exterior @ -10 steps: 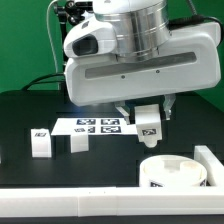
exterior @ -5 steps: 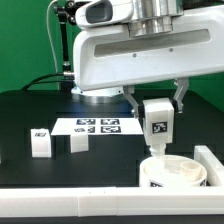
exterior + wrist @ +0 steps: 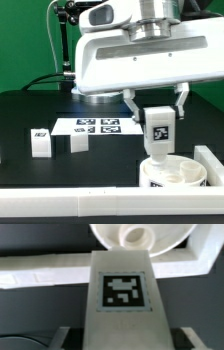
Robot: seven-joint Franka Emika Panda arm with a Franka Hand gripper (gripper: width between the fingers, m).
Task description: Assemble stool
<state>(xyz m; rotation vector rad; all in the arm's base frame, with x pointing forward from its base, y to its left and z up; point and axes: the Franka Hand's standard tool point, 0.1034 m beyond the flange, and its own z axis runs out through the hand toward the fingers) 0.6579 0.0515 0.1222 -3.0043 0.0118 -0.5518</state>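
Pincer [image 3: 156, 110] is seen clamped on one stool leg [image 3: 157, 128] in the exterior view, held upright over the ring-shaped seat [image 3: 172, 172]. A second leg [image 3: 40, 141] and a third leg [image 3: 77, 141] are lying on the counter [image 3: 30, 110]. In the wrist view, a round socket [image 3: 135, 234] inside the seat [image 3: 170, 238] is revealed beyond the held leg [image 3: 122, 286]; the loose legs are not shown.
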